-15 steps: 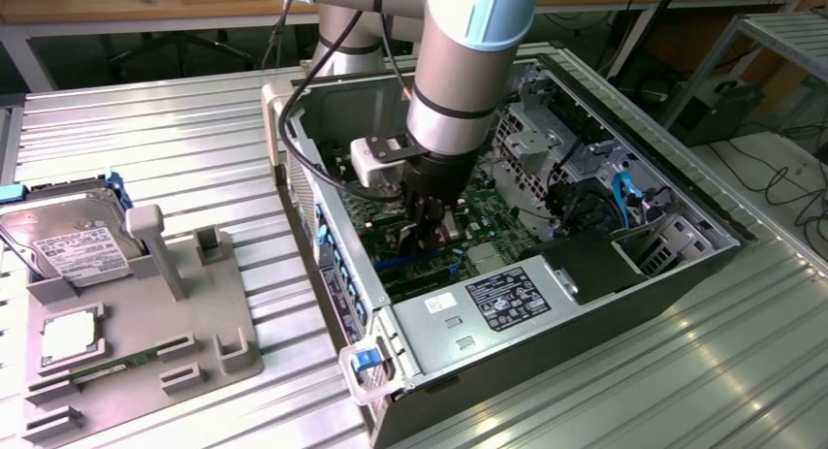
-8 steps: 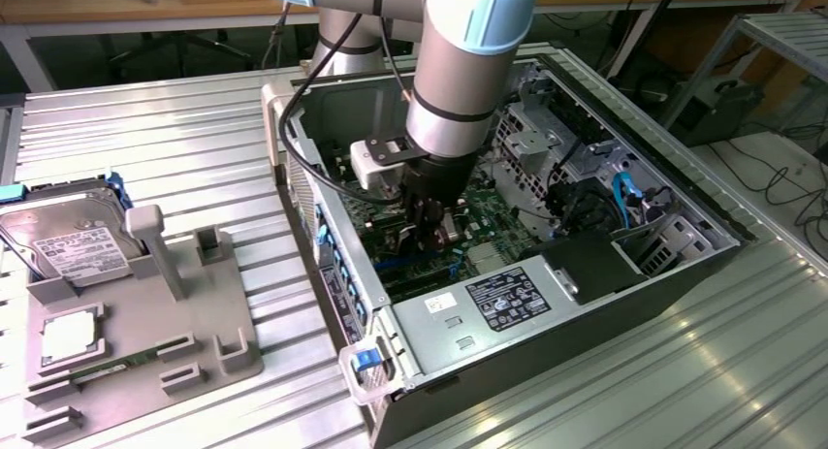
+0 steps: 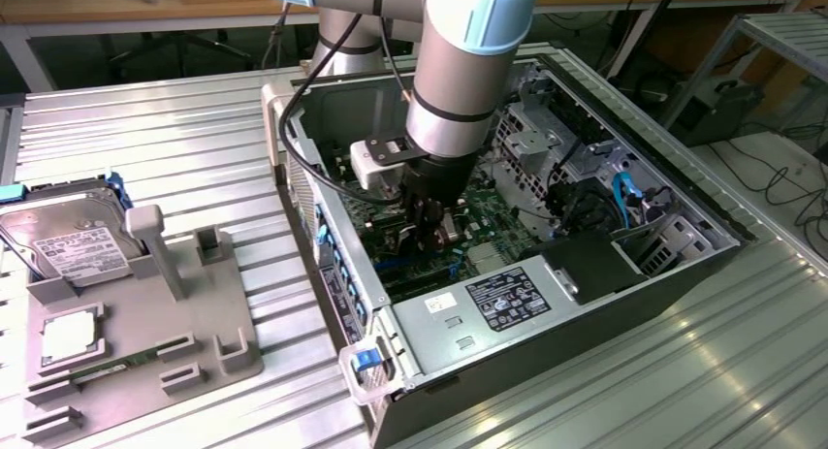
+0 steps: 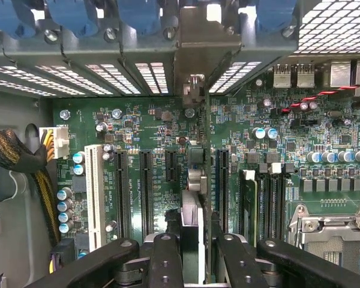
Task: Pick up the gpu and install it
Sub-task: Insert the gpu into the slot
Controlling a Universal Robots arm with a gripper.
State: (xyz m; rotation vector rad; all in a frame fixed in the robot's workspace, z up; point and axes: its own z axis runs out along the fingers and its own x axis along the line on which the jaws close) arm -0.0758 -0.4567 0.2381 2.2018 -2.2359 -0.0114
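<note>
Pincer (image 4: 195,252) is down inside the open black-and-silver metal PC case (image 3: 557,304), narrowed onto the gpu (image 4: 193,198), a thin dark flat circuit card with a silver metal bracket end, seen edge-on in the wrist view. Black fingers (image 4: 166,258) bracket it on both faces, so the card reads as held, jaws only partly open.

Key relation: card hangs straight below the pincer, its long axis parallel to the black plastic expansion slots (image 4: 146,192) on the green motherboard (image 4: 288,144). Its edge sits over the gap between the short black slot and the next long black slot; can't tell whether it's seated or just above.

Bracket end points at the perforated rear slot covers with blue plastic latches (image 4: 138,15).

On the ribbed metal desk (image 3: 673,371), the grey plastic parts fixture (image 3: 194,313) carries the silver hard drive with white label (image 3: 72,240), well apart from the case.
</note>
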